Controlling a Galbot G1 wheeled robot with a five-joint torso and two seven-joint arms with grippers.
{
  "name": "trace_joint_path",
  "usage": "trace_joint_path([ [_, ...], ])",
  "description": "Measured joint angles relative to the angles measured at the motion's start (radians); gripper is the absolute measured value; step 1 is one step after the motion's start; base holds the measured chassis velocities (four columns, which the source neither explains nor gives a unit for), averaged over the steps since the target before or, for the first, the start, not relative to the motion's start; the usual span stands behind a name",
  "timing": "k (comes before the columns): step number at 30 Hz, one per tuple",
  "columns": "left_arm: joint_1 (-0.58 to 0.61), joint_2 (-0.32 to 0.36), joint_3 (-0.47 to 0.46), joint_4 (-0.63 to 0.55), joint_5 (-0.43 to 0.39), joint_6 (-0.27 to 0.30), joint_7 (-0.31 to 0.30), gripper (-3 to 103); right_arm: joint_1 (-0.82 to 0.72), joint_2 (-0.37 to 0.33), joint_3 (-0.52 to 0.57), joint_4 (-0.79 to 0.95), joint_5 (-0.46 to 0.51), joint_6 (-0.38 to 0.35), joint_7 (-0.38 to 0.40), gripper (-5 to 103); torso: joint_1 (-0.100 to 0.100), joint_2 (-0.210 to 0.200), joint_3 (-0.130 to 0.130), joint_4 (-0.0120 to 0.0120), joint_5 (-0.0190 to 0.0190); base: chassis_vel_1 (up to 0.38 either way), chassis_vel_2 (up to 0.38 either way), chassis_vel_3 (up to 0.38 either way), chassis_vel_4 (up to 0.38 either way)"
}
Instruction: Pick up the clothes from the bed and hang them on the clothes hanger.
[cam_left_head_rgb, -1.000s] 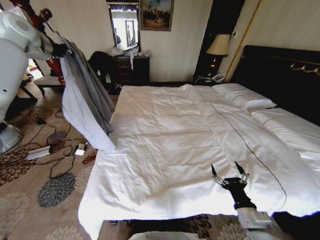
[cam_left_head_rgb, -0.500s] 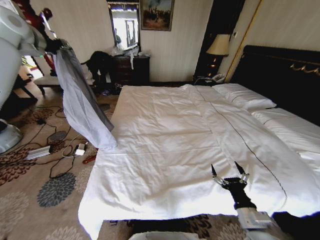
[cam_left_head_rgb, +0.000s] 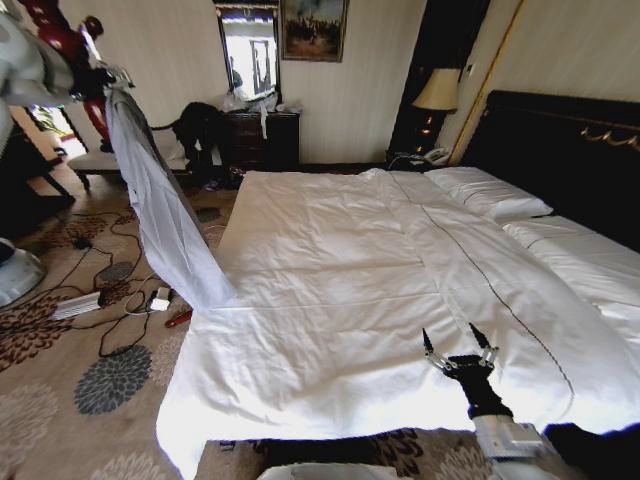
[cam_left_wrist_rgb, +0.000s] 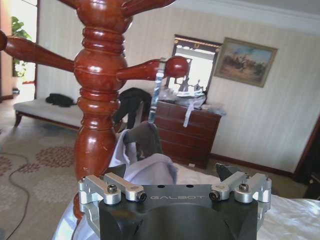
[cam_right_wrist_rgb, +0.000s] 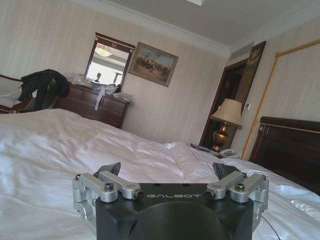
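Our left tool (cam_left_wrist_rgb: 175, 187) stands spread apart in front of the top of the jacket (cam_left_head_rgb: 160, 210), which hangs by its hanger hook (cam_left_wrist_rgb: 157, 92) at the red coat stand (cam_left_wrist_rgb: 97, 100), beyond the bed's (cam_left_head_rgb: 330, 300) left edge. The jacket looks light and floppy, so we judge the collar the best hold. Our right tool (cam_left_head_rgb: 460, 355) rests spread apart at the bed's near edge.

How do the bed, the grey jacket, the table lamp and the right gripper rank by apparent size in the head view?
1. bed
2. grey jacket
3. right gripper
4. table lamp
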Motion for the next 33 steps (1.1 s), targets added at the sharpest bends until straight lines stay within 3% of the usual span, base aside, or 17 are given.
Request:
trace_joint_path([
  [4,0.06,0.037,-0.053,-0.083,0.014,0.0,0.028,100,0.0,0.0,0.0,0.0,0.0,0.0,0.0,100,0.0,0.0,0.0,-0.0001,0.0001,0.0,0.0,0.0,0.0],
  [5,0.123,0.072,-0.103,-0.146,0.037,0.0,0.075,100,0.0,0.0,0.0,0.0,0.0,0.0,0.0,100,0.0,0.0,0.0,0.0,0.0001,0.0,0.0,0.0,0.0],
  [8,0.296,0.147,-0.249,-0.273,0.057,-0.012,0.14,100,0.0,0.0,0.0,0.0,0.0,0.0,0.0,100,0.0,0.0,0.0,0.0,-0.0003,0.0,0.0,0.0,0.0],
  [9,0.296,0.147,-0.249,-0.273,0.057,-0.012,0.14,100,0.0,0.0,0.0,0.0,0.0,0.0,0.0,100,0.0,0.0,0.0,0.0,-0.0003,0.0,0.0,0.0,0.0],
  [13,0.54,0.245,-0.407,-0.422,0.094,-0.081,0.206,100,0.0,0.0,0.0,0.0,0.0,0.0,0.0,100,0.0,0.0,0.0,0.0004,-0.0003,0.0,0.0,0.0,0.0],
  [15,0.586,0.266,-0.427,-0.452,0.1,-0.102,0.22,100,0.0,0.0,0.0,0.0,0.0,0.0,0.0,100,0.0,0.0,0.0,0.0005,-0.0003,0.0,0.0,0.0,0.0],
  [18,0.794,0.333,-0.561,-0.57,0.123,-0.187,0.258,100,0.0,0.0,0.0,0.0,0.0,0.0,0.0,100,0.0,0.0,0.0,-0.0002,0.0,0.0,0.0,0.0,0.0],
  [19,0.794,0.333,-0.561,-0.57,0.123,-0.187,0.258,100,0.0,0.0,0.0,0.0,0.0,0.0,0.0,100,0.0,0.0,0.0,-0.0002,0.0,0.0,0.0,0.0,0.0],
  [21,0.948,0.343,-0.692,-0.647,0.139,-0.253,0.269,100,0.0,0.0,0.0,0.0,0.0,0.0,0.0,100,0.0,0.0,0.0,0.0005,0.0001,0.0,0.0,0.0,0.0],
  [23,0.974,0.341,-0.709,-0.665,0.142,-0.268,0.268,100,0.0,0.0,0.0,0.0,0.0,0.0,0.0,100,0.0,0.0,0.0,0.0006,0.0001,0.0,0.0,0.0,0.0],
  [25,1.099,0.314,-0.784,-0.731,0.187,-0.332,0.264,100,0.0,0.0,0.0,0.0,0.0,0.0,0.0,100,0.0,0.0,0.0,-0.0007,0.0003,0.0,0.0,0.0,0.0],
  [27,1.228,0.269,-0.868,-0.793,0.233,-0.375,0.253,100,0.0,0.0,0.0,0.0,0.0,0.0,0.0,100,0.0,0.0,0.0,-0.0002,0.0,0.0,0.0,0.0,0.0],
  [28,1.228,0.269,-0.868,-0.793,0.233,-0.375,0.253,100,0.0,0.0,0.0,0.0,0.0,0.0,0.0,100,0.0,0.0,0.0,-0.0002,0.0,0.0,0.0,0.0,0.0],
  [33,1.454,0.196,-0.984,-0.874,0.288,-0.424,0.244,100,0.0,0.0,0.0,0.0,0.0,0.0,0.0,100,0.0,0.0,0.0,0.0,0.0,0.0,0.0,0.0,0.0],
])
